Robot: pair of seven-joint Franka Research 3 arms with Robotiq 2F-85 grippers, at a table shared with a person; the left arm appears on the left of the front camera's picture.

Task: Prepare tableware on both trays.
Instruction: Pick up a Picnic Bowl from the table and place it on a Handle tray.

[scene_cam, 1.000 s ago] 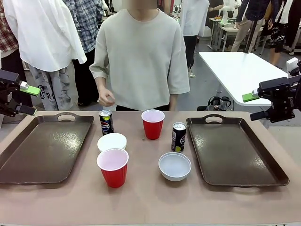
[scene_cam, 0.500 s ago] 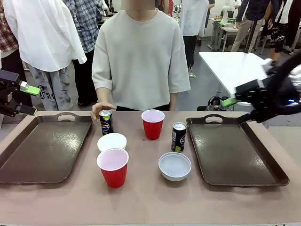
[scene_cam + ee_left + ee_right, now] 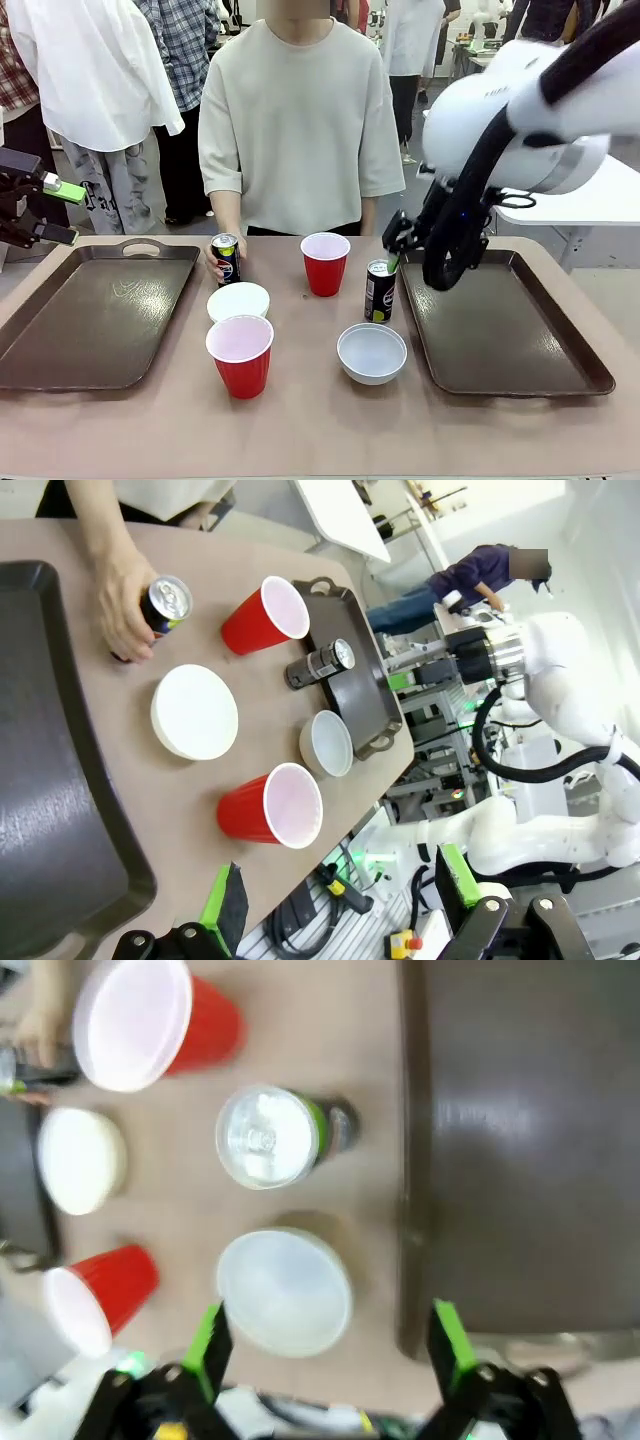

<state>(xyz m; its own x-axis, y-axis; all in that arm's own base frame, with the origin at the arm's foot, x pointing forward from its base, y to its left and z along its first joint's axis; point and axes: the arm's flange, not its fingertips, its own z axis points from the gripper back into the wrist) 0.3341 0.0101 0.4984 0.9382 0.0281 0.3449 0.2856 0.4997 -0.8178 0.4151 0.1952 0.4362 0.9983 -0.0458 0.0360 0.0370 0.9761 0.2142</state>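
Observation:
Two dark brown trays lie on the table, the left tray point(image 3: 90, 320) and the right tray point(image 3: 500, 330), both bare. Between them stand two red cups point(image 3: 325, 263) point(image 3: 241, 357), two white bowls point(image 3: 238, 301) point(image 3: 372, 353) and two black cans point(image 3: 226, 258) point(image 3: 380, 290). A person's hand point(image 3: 213, 262) holds the left can. My right gripper point(image 3: 412, 262) hangs open just above and right of the right can; its wrist view looks down on that can point(image 3: 275, 1137) and the near bowl point(image 3: 285, 1290) between its fingers point(image 3: 208, 1345). My left gripper point(image 3: 62, 212) stays open beyond the left tray's far corner.
The person stands at the far side of the table, in the middle. A white table point(image 3: 600, 205) stands behind the right arm. The left wrist view shows the whole set from the side, with the left tray point(image 3: 50, 810) close by.
My right arm has swung in from the right edge to above the right can. The person's hand has come down onto the left can. The left arm has not moved.

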